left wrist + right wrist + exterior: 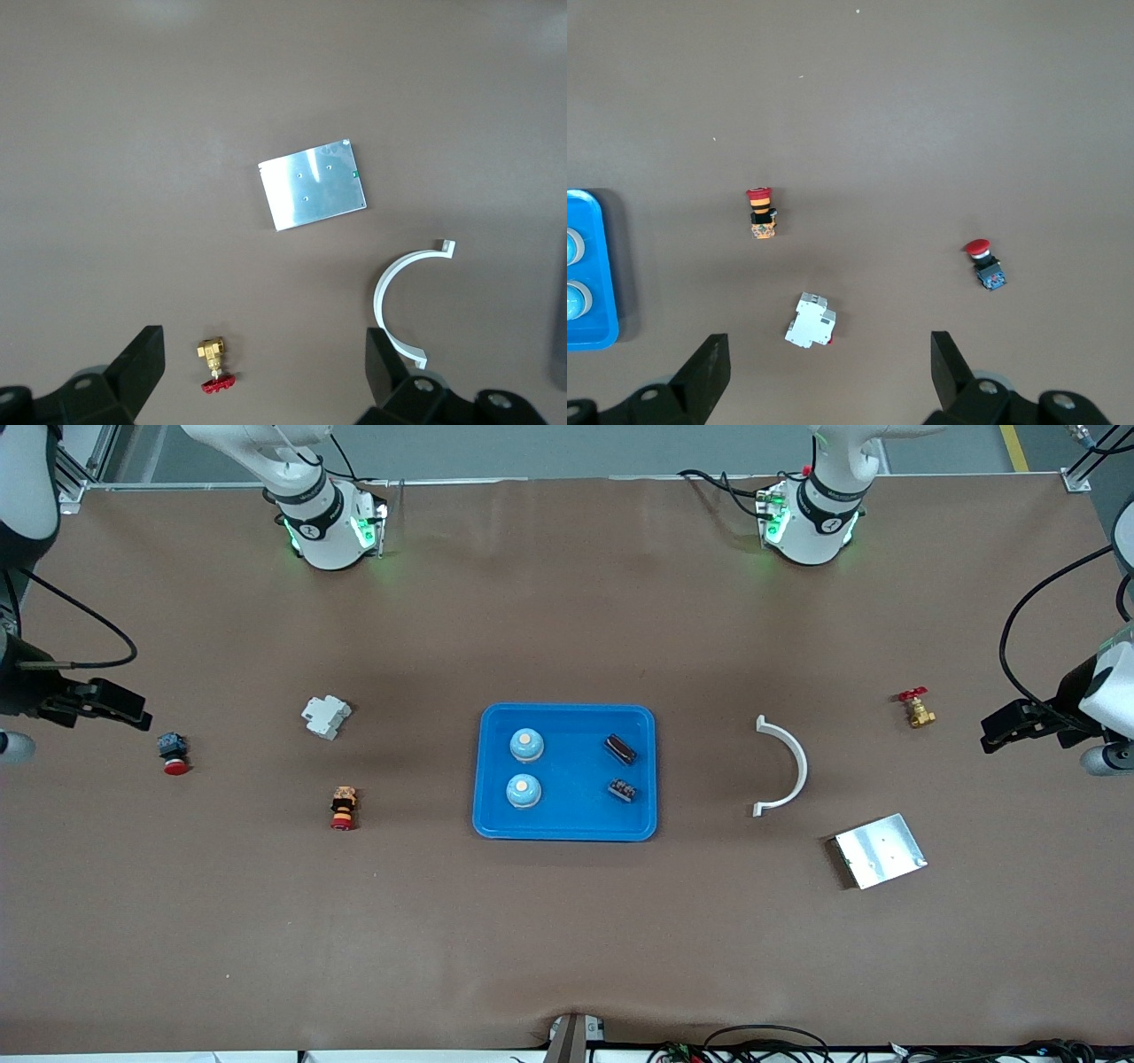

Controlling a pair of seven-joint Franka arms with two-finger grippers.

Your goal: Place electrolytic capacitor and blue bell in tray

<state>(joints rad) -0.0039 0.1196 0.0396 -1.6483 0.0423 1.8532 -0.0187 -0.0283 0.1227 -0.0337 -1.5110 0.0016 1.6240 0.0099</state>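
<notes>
Tray (567, 828), bright blue, sits mid-table (567, 939) and holds two blue bells (526, 746) toward the right arm's end and two dark capacitors (620, 749) toward the left arm's end. Beside it toward the left arm lie a white curved bracket (791, 766), a silvery plate (880, 850) and a brass valve (918, 710). Both arms are at the table's ends: the left tool (266, 376) hangs wide open and empty over the valve, the right tool (828, 376) likewise over a white breaker (811, 321).
</notes>
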